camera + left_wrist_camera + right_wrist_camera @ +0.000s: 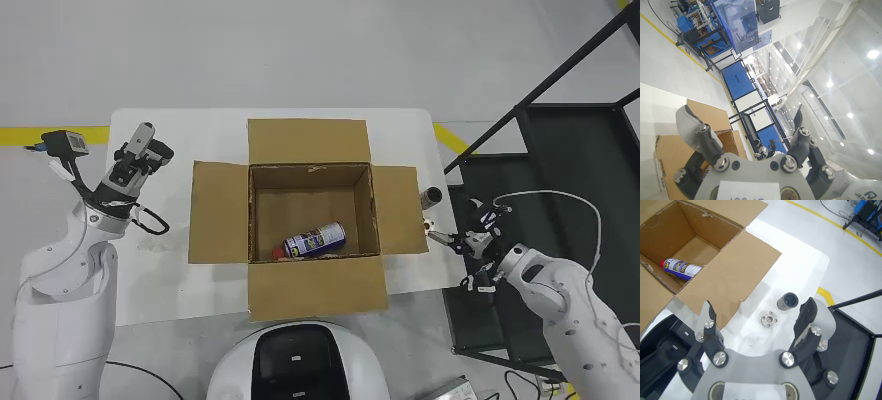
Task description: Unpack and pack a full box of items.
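A spray can [314, 241] lies in the box [308, 140] (flaps spread). The left tool [742, 113] and right tool [758, 308] both gape empty.

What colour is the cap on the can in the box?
Red cap, on a mostly blue can; clearest in the right wrist view.

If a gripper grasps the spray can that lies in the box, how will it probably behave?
Lying on its side in the box, the spray can may roll if nudged. Its glossy round wall looks stiff but probably slippery.
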`<state>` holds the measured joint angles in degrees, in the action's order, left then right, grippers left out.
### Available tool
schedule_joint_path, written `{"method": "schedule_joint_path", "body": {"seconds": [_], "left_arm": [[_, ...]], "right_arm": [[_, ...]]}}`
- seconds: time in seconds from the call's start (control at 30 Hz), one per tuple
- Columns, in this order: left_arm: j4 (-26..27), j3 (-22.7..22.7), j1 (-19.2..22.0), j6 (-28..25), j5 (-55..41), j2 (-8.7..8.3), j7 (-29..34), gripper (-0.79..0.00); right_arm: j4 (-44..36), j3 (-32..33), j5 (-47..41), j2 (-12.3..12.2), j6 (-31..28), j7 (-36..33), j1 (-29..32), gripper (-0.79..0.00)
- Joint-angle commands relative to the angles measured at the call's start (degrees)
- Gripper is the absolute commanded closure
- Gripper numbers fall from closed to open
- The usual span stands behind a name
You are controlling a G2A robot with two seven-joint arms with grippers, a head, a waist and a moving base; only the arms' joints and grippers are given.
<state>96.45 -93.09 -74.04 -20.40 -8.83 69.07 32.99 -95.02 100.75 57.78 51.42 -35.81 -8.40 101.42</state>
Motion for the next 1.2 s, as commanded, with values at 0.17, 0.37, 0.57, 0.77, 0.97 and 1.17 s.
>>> {"method": "schedule_joint_path", "body": {"seconds": [0.17, 0.37, 0.57, 0.77, 0.97, 1.17], "left_arm": [[0.0, 0.0, 0.0, 0.0, 0.0, 0.0, 0.0, -0.785], [0.0, 0.0, 0.0, 0.0, 0.0, 0.0, 0.0, -0.785], [0.0, 0.0, 0.0, 0.0, 0.0, 0.0, 0.0, -0.785], [0.0, 0.0, 0.0, 0.0, 0.0, 0.0, 0.0, -0.785], [0.0, 0.0, 0.0, 0.0, 0.0, 0.0, 0.0, -0.785], [0.0, 0.0, 0.0, 0.0, 0.0, 0.0, 0.0, -0.785]], "right_arm": [[11.6, -4.7, -4.6, 0.4, 0.7, -6.5, -7.0, -0.785], [18.7, -9.4, -2.5, 1.0, 0.8, -6.7, -12.0, -0.785], [22.6, -14.9, 0.3, 1.7, -1.1, -8.3, -17.3, -0.785], [27.6, -18.4, 0.4, 2.5, 0.0, -9.1, -22.4, -0.785], [32.7, -21.6, 0.9, 3.3, 0.2, -9.8, -26.4, -0.785], [37.3, -23.6, 0.2, 4.0, 0.1, -9.4, -29.6, -0.717]]}}
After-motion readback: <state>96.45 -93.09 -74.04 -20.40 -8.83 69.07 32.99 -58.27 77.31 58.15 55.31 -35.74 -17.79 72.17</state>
